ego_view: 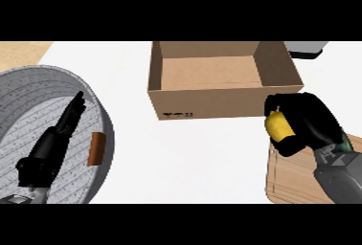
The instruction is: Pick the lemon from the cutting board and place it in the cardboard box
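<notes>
Gripping one lemon (278, 127) beside one cardboard box (222, 83)

Yellow lemon (278, 127) (held) beside open cardboard box (223, 79).

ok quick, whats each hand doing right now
Left hand: open, fingers straight, holding nothing, resting at the view's left.
Right hand: shut on the lemon, beside the cardboard box.

Cardboard box (212, 98) behind cutting board (293, 184), bowl (99, 139) left.
</notes>
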`<state>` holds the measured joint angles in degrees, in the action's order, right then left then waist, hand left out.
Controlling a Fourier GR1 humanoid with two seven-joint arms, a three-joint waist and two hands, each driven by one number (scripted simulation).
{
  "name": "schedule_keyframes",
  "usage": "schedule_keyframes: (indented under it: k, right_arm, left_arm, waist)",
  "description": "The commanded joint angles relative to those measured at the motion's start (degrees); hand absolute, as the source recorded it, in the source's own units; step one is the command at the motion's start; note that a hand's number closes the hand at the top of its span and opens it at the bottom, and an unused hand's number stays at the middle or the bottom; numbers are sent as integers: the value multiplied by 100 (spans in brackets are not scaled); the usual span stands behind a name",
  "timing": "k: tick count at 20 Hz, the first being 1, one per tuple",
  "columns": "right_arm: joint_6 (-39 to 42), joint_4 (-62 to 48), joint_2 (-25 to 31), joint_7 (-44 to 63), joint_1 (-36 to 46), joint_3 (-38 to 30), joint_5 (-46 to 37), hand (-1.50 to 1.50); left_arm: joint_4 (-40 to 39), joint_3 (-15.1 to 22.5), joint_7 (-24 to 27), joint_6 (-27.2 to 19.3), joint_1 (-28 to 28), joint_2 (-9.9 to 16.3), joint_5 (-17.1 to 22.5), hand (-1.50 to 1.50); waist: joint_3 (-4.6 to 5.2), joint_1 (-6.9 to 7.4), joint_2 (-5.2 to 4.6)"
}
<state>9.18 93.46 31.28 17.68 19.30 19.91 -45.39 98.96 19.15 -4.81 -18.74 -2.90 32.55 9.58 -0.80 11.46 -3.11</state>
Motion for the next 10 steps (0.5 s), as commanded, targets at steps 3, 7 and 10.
schedule_keyframes:
  k: [3,7,10]
  right_arm:
    - [400,-226,562,-2301,869,10,778,150]
    - [673,-342,349,-3557,1258,-427,1971,150]
    - [1164,-734,303,-4440,1519,-664,2753,150]
  left_arm:
    - [-167,127,-55,34,-76,-78,-26,0]
    - [-95,119,-200,8,-128,-29,53,0]
    - [-144,110,-252,-74,-166,5,51,0]
  waist:
    - [28,-11,-88]
    - [5,-140,-57]
    - [21,-264,-68]
